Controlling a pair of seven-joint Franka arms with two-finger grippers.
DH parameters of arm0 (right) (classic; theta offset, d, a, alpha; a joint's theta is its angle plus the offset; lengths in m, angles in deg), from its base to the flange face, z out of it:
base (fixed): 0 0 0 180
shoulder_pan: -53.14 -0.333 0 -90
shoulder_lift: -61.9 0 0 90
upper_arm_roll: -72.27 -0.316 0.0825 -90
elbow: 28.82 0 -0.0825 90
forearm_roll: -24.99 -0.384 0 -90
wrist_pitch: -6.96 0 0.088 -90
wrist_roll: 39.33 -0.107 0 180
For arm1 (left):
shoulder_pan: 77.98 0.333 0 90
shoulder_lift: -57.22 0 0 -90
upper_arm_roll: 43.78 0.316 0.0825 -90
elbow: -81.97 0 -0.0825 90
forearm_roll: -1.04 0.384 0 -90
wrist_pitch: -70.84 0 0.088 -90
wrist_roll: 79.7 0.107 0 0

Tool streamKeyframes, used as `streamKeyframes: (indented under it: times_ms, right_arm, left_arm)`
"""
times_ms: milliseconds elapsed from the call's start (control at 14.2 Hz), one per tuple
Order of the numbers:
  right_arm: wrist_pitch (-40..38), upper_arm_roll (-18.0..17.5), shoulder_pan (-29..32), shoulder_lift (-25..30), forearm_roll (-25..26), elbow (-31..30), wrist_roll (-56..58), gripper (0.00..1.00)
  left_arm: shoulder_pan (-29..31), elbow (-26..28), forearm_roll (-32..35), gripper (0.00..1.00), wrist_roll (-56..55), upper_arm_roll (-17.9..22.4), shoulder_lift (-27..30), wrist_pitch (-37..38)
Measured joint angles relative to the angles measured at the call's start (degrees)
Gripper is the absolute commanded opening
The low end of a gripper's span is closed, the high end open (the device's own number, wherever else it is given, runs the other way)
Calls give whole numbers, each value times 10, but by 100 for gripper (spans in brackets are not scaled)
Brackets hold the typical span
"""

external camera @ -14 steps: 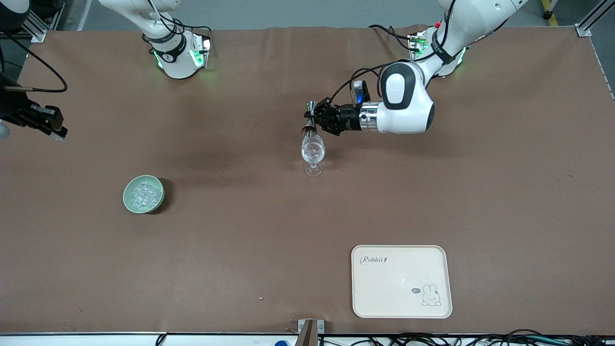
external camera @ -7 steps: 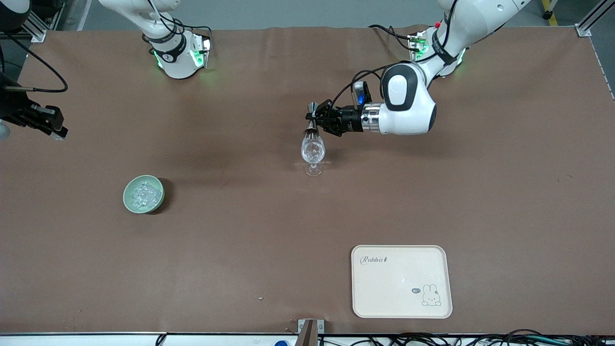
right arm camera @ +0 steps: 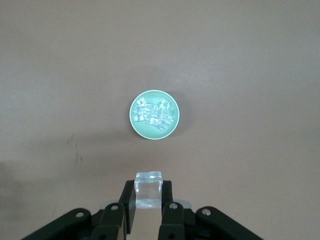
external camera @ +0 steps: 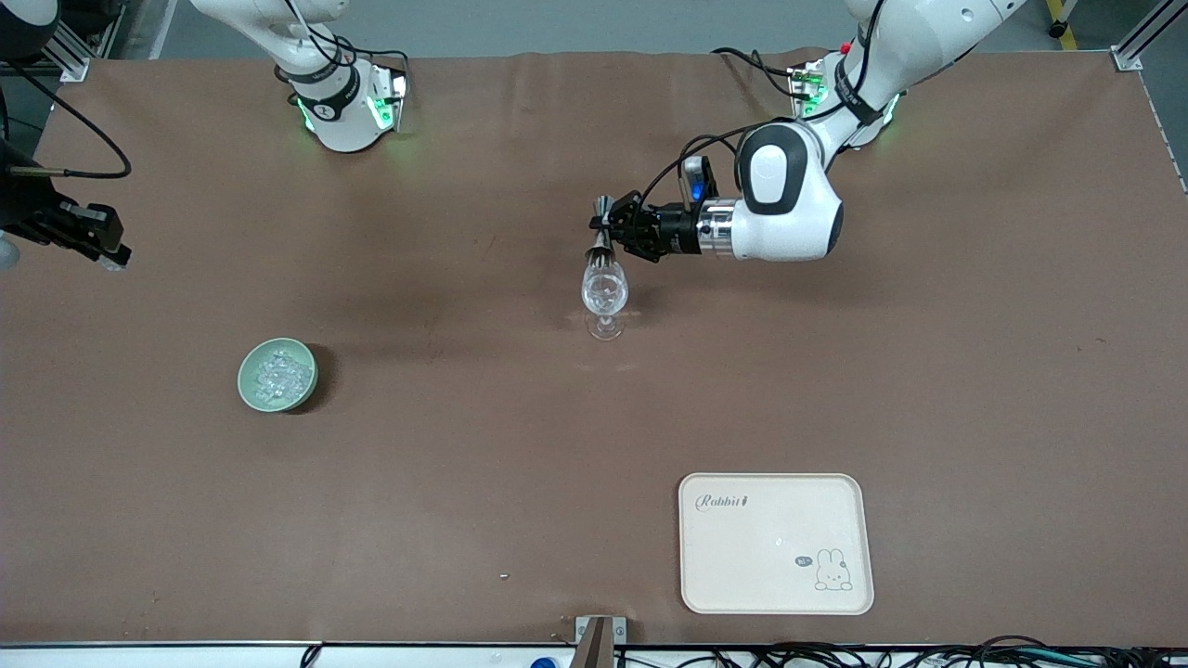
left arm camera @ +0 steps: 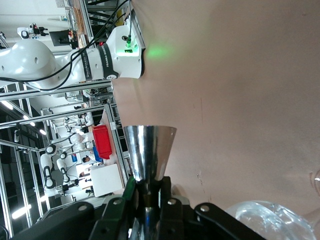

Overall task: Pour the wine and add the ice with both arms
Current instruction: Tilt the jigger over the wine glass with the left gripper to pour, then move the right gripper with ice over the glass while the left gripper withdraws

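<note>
The left gripper hangs over the wine glass near the middle of the brown tabletop, clenched on the narrow waist of a steel double-cone jigger. The left wrist view shows the jigger pinched between the black fingers, one polished cone standing clear of them, with the rim of the wine glass at the edge of that picture. In the front view the jigger lies tipped, its lower cone just above the mouth of the glass. The glass stands upright on its foot.

The right gripper is held up at the right arm's end of the tabletop, at the edge of the front view. Its fingers are closed on a single clear ice cube, seen in the right wrist view with the pale green bowl on the tabletop below it. The rest of the ice lies as a glinting heap inside that bowl, which sits toward the right arm's end of the tabletop, well apart from the wine glass and nearer to the front camera than it.

A cream rectangular tray lies near the tabletop's edge closest to the front camera, toward the left arm's end. It bears the word "Rabbit" in script in one corner and a small rabbit drawing with a tiny speech bubble in the corner diagonal to it; the bubble's writing is too small to read.
</note>
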Motion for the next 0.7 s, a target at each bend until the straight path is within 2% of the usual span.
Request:
streamKeyframes:
  times_ms: [421,702]
  right_arm:
    - [0,0,0,0,0,0,0,2]
    - [0,0,0,0,0,0,0,2]
  left_arm:
    - [1,-1,0,1,7,0,3,1]
    - [15,-3,0,1,72,0,22,1]
